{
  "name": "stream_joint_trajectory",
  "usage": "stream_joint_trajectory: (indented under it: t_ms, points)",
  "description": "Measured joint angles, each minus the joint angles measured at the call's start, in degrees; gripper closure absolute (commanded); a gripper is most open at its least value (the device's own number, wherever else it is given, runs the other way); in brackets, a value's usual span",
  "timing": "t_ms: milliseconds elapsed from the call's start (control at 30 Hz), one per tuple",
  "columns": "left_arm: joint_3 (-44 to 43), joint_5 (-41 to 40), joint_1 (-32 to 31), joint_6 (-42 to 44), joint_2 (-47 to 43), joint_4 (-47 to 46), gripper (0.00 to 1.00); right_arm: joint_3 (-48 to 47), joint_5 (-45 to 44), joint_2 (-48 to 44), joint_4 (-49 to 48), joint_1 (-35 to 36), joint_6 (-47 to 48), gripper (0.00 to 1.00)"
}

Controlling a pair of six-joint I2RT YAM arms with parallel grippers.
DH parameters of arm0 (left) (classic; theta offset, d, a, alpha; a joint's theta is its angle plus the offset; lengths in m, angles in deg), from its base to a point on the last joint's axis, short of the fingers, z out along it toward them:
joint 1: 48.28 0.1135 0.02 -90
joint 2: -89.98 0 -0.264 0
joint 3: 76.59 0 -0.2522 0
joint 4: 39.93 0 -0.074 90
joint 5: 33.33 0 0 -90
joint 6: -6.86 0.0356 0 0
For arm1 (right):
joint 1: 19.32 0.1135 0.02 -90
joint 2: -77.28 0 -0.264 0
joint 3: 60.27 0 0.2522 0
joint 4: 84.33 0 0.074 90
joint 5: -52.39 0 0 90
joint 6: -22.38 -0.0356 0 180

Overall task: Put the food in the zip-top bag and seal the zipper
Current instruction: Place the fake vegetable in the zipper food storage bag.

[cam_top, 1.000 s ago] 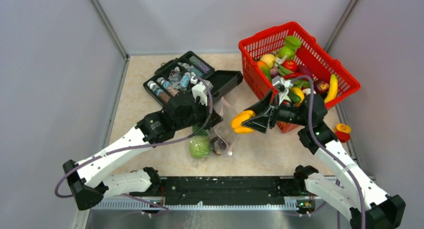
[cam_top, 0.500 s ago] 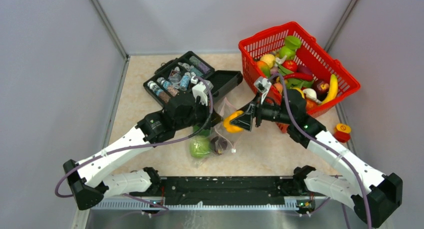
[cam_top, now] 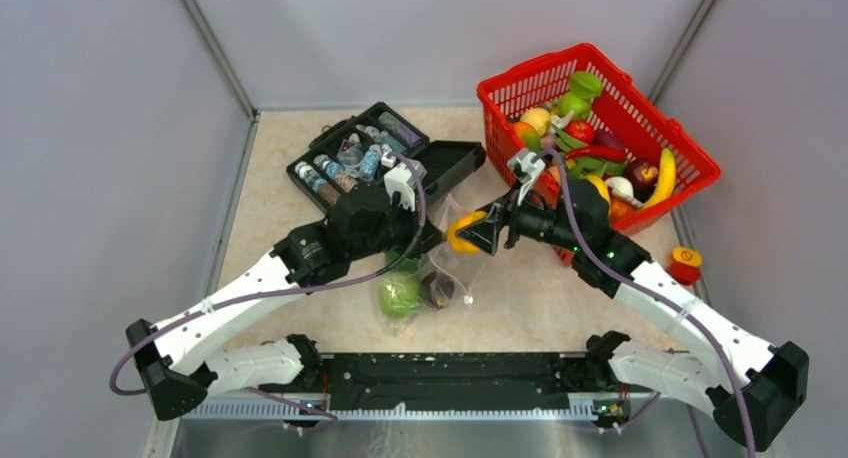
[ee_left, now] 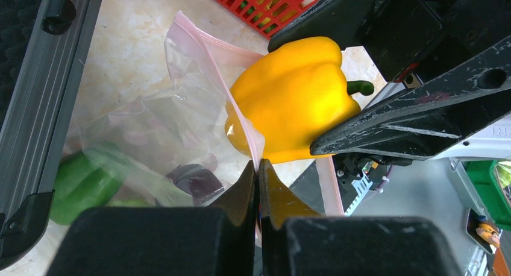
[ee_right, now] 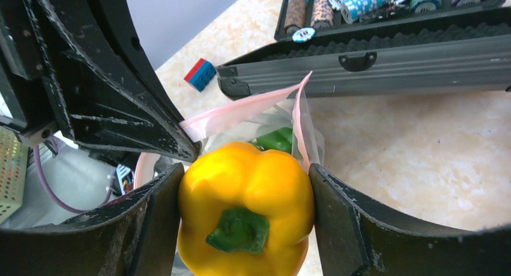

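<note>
Top view: the right hand (cam_top: 470, 230) is clamped on a yellow pepper (cam_top: 460, 232) and holds it above the desk (cam_top: 540, 298), right at the mouth of the zip-top bag (cam_top: 450, 273). The bag lies between the 2 arms. The left hand (cam_top: 435, 244) reaches the bag's edge from the left, but this view does not show how its fingers stand. Inside the bag, a green apple (cam_top: 400, 296) and a dark purple fruit (cam_top: 438, 290) lie side by side. Behind the bag, an open black case (cam_top: 450, 163) holds stacks of poker chips. At the far right, a red basket (cam_top: 533, 66) is full of more toy food.

Left wrist view: the left hand's 2 fingers are pressed together on the zipper (ee_left: 246, 133), pinching the pink strip and lifting that lip of the bag. The pepper sits just past the pinch and touches the strip, with its green stem pointing right. The right hand's black fingers grip it from either side. Through the clear film, a green pepper shows at lower left and the purple fruit is near the fingertips.

Right wrist view: the pepper fills the gap between the 2 fingers, its stem toward the camera. Beyond it the bag's mouth gapes, with the pink strip raised toward the left hand. A green piece shows inside the bag. The case's latched edge runs behind the bag, and a small red and blue block (ee_right: 200, 74) lies on the desk near it.
</note>
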Motion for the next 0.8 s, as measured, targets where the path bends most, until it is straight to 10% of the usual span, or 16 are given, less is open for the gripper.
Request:
stream_joint_trajectory:
  t_ms: [800]
  points:
    - [-0.2, -0.66, 0.0, 0.2, -1.86, -0.24, 1.0, 2.32, -3.8, -4.33, -5.14, 2.82, -0.5, 0.2]
